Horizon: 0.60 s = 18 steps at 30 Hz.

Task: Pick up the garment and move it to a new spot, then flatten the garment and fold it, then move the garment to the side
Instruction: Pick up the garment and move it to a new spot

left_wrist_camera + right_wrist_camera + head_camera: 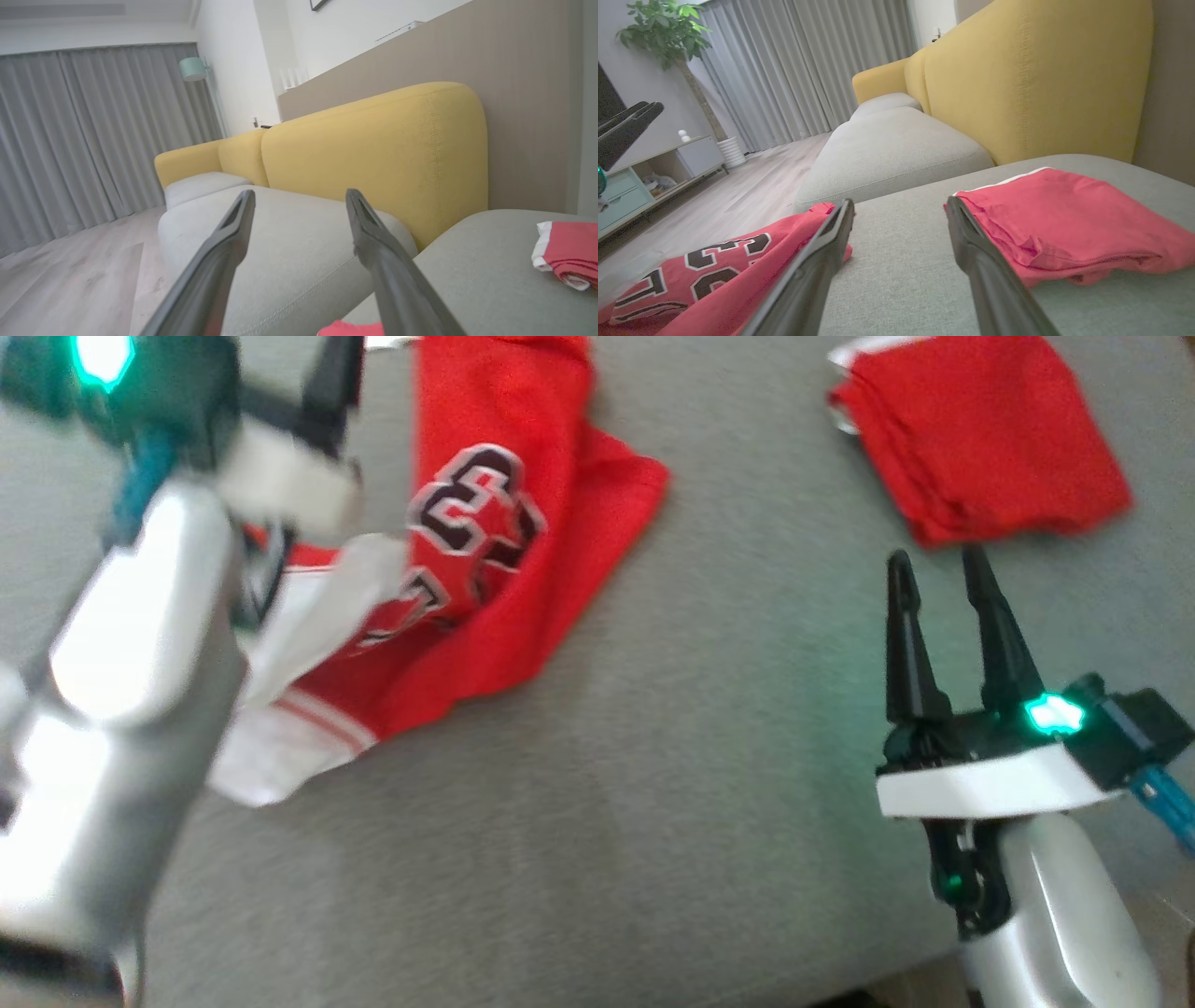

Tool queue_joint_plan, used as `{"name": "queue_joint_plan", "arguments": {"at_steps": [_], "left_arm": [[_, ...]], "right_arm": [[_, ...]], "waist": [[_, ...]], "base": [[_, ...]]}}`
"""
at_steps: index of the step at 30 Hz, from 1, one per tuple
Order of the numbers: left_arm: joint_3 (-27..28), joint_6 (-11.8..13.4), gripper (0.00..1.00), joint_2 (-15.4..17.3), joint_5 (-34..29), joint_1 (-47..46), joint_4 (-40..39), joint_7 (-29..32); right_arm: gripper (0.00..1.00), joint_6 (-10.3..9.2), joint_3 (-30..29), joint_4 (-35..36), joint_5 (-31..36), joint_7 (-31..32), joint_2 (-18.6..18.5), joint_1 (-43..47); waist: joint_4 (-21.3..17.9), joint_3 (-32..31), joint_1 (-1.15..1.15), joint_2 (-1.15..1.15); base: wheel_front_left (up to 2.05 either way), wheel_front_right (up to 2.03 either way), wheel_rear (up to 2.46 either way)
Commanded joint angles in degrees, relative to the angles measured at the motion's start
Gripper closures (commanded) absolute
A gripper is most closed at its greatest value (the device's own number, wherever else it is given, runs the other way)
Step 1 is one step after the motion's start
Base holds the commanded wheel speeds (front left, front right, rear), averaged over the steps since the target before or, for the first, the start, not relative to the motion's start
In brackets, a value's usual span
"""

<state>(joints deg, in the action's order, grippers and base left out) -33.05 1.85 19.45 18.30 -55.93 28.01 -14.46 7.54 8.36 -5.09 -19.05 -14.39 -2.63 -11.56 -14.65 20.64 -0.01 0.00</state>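
**Garment: red jersey, unfolded, rumpled**

Red jersey [551, 551] lies loose on the left half of the grey seat cushion [672, 803]. It is not flattened, with folds bunched across the middle. The dark, white-outlined numerals [476, 504] face up, creased and partly buckled. A white hem panel with red stripes [299, 733] is turned out at the cushion's near-left side. One red corner points toward the cushion's centre.

The left gripper [300, 193] points, spread and empty, at a grey seat cushion [299, 252]; a yellow backrest [373, 149] rises behind. A folded red garment [572, 247], white-trimmed, lies at right
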Motion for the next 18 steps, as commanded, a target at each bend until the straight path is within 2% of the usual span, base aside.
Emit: {"name": "queue_joint_plan", "arguments": {"at_steps": [1,6,11,14,18], "left_arm": [[2.83,1.57,0.0,2.43,0.73,1.88,-3.9,-0.41],[5.12,6.48,0.0,3.29,3.56,18.24,-12.45,-0.5],[7.91,10.48,0.0,1.79,5.92,34.04,-18.13,-0.52],[9.13,11.18,0.0,0.46,6.2,40.07,-19.79,-0.52],[9.62,10.21,0.0,-0.39,5.34,42.34,-19.73,-0.53]], "right_arm": [[0.0,-0.05,0.37,1.11,0.97,-0.61,-0.25,1.29],[0.0,-0.05,-1.98,-1.04,3.82,-0.61,-0.25,3.74],[0.0,-0.05,-3.97,-2.65,4.96,-0.61,-0.25,6.15],[0.0,-0.05,-4.11,-3.1,5.28,-0.61,-0.25,6.93],[0.0,-0.05,-3.36,-3.32,5.74,-0.61,-0.25,7.02]], "waist": [[6.05,-4.93,0.01,0.0],[11.87,-8.96,0.01,0.0],[15.71,-12.04,0.01,0.0],[16.94,-12.5,0.01,0.0],[17.23,-12.29,0.01,0.0]], "base": [[0.0,0.0,0.0],[0.0,0.0,0.0],[0.0,0.0,0.0],[0.0,0.0,0.0],[0.0,0.0,0.0]]}}
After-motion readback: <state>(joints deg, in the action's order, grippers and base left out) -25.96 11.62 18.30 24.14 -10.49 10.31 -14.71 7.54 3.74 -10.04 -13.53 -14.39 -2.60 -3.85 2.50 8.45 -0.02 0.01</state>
